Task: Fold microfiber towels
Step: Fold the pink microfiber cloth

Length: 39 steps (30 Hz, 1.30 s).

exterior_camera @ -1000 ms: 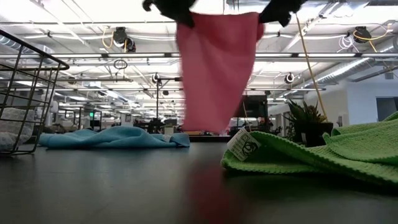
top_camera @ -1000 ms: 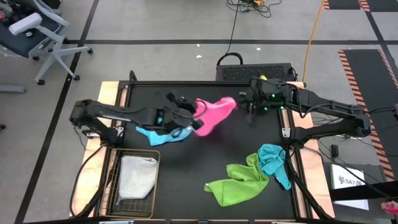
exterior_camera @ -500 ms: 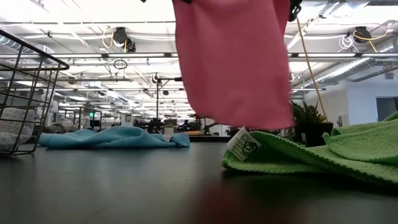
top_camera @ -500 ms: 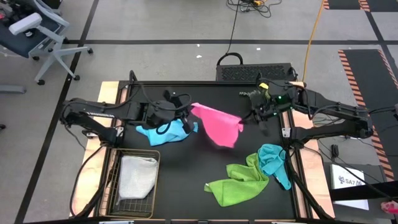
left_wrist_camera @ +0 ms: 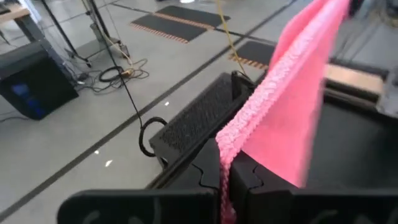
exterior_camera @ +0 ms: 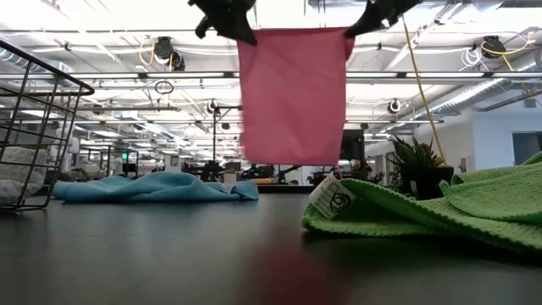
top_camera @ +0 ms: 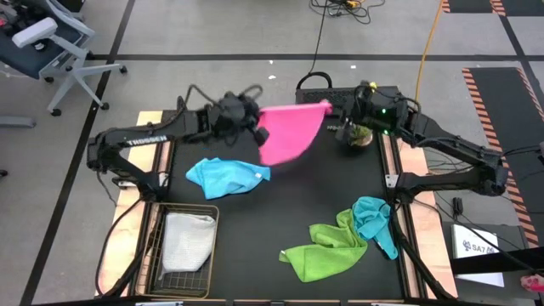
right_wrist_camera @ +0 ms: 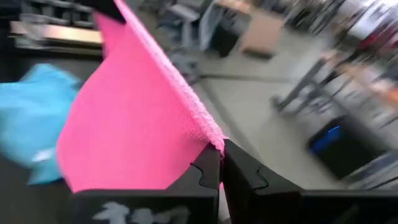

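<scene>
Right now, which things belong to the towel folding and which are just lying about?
Job: pink towel held up by left gripper and right gripper; light blue towel; green towel; teal towel; pale towel.
Lying about: wire basket; potted plant.

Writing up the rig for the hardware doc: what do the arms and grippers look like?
Both arms are dark, slim, jointed links. The left arm bears white lettering and a looped black cable near the wrist. The right arm shows a small green light near its wrist. The fingers are black, blocky, with notched, interlocking inner edges.
</scene>
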Each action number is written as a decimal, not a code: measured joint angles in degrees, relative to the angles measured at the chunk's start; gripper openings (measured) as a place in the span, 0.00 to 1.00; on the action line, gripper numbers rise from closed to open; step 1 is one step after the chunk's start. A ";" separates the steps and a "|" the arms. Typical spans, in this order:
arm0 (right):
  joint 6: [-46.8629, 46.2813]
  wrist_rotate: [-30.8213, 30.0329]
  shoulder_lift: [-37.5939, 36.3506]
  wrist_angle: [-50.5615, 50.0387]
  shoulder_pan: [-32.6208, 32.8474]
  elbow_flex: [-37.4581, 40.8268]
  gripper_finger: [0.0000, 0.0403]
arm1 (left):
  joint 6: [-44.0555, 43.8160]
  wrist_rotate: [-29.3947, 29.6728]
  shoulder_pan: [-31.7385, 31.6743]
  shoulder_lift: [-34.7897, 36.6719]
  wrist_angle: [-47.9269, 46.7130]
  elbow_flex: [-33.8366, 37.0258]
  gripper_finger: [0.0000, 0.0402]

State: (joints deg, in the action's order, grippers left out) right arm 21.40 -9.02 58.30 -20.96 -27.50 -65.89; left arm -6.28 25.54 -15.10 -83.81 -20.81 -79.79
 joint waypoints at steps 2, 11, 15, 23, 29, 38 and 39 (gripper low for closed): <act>1.94 0.37 0.69 2.27 -1.92 0.00 0.00 | 0.04 -1.91 -2.86 -0.11 1.80 -0.02 0.01; -20.86 34.92 0.88 -16.05 -3.40 0.00 0.00 | -7.51 -22.47 -4.40 -0.15 -3.89 -0.02 0.00; -28.65 45.84 0.84 -22.66 2.27 0.00 0.00 | -11.94 -23.96 1.61 -0.15 -9.27 -0.02 0.00; -33.03 54.07 0.84 -24.67 11.41 0.00 0.00 | -18.18 -22.88 13.43 -0.15 -9.96 -0.02 0.00; -25.73 44.04 0.84 -24.32 8.97 0.00 0.00 | -14.50 -13.97 11.75 -0.15 -9.06 -0.02 0.00; -10.43 14.27 0.90 -19.18 -3.27 -0.04 0.00 | -6.72 -13.96 -2.38 -0.24 -8.05 -0.02 0.01; -8.86 12.99 0.90 -17.56 -4.40 -0.04 0.00 | -6.13 -14.01 -3.65 -0.26 -7.87 -0.02 0.01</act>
State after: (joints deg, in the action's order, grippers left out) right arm 12.54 3.97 59.20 -38.52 -31.90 -65.93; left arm -12.41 11.53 -18.75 -84.07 -28.67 -79.81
